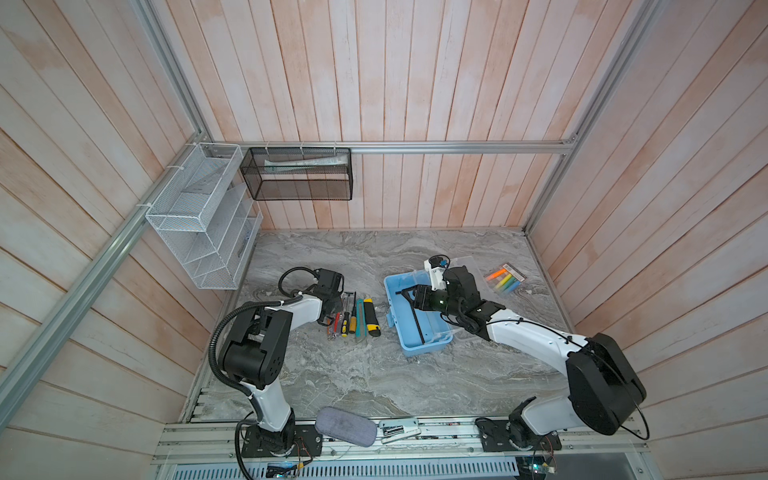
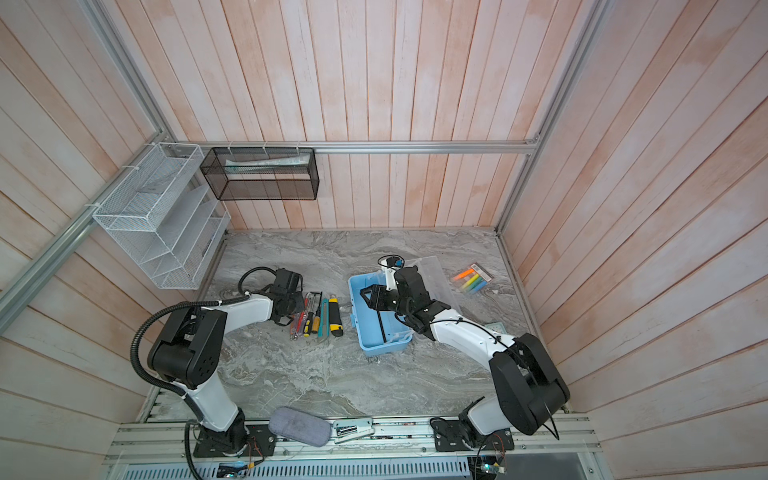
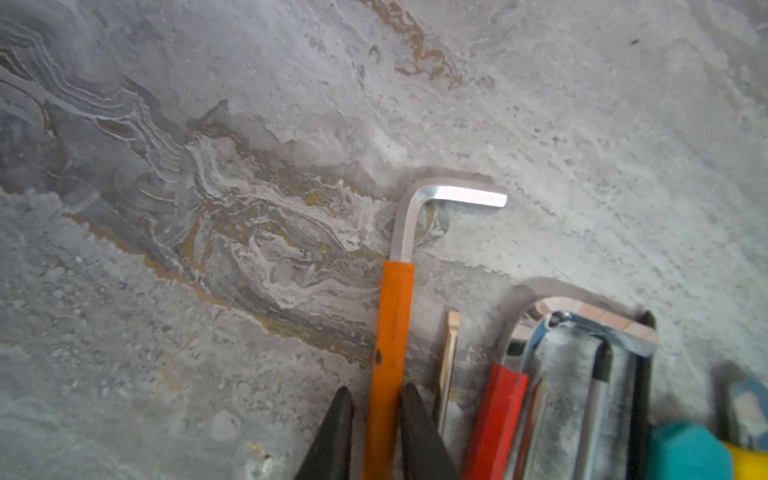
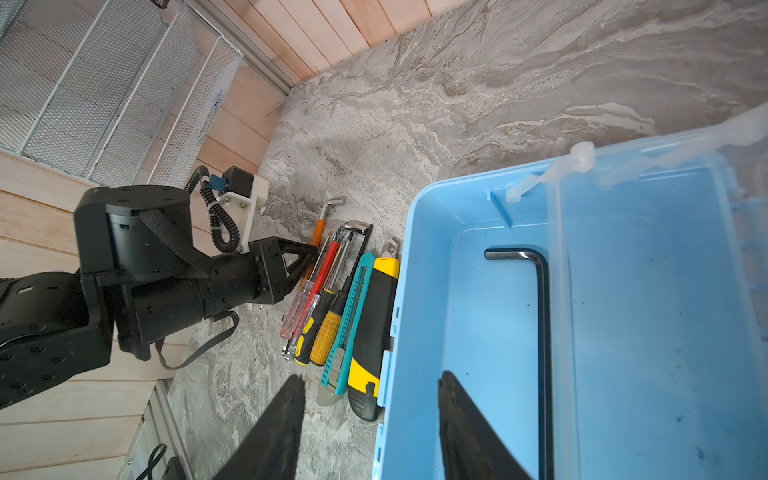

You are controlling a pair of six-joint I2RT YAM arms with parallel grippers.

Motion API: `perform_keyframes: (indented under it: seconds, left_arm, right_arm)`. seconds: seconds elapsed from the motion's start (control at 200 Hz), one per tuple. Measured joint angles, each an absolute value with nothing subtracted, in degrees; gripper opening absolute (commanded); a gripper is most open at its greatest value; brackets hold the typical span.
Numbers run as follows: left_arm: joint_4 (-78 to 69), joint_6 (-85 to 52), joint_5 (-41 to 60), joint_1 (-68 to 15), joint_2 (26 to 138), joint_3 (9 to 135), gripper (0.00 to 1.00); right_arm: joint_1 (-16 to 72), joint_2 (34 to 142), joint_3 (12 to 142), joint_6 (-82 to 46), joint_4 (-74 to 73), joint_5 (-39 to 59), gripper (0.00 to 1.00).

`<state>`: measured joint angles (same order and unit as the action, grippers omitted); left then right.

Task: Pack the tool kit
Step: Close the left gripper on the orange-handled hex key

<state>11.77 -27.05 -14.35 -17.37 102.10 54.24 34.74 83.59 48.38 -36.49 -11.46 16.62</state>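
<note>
At table's right-centre, open box [image 1: 428,348] w/ black hex key [image 4: 542,332] inside. L wrist view alone shows left gripper [image 3: 376,388] narrowly straddling orange hex key [image 3: 392,316], unclamped; right gripper [image 4: 372,376] half-open, empty.

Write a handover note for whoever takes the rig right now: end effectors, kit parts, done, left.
Left end effector: jaws either side of the orange-sleeved hex key, which lies on the table; firm grip not confirmed.
Right end effector: open, empty, over the back-left part of the blue box.
Done: clear lid open; one black hex key in the box.
Left: orange key, red-sleeved hex key, screwdrivers, teal cutter and utility knife, in a row beside the box; then close the lid.
</note>
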Motion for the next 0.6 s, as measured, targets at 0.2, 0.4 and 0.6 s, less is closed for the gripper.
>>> perform_keyframes:
  seconds: [0.2,0.4,0.6]
  left_arm:
    - [12.73,-27.14,-16.86,-18.44,102.96,55.22,0.14]
    - [13.87,-27.16,-19.00,-19.53,103.07,55.46,0.00]
    - [15.92,-26.98,-20.73,-19.68,103.07,56.01,0.00]
  right_arm:
    - [34.74,83.85,48.38,-36.51,-12.34,17.17,0.51]
    - [34.74,84.31,48.38,-36.64,-12.43,17.69,0.51]
    - [34.68,84.31,48.38,-36.93,-12.47,17.89,0.51]
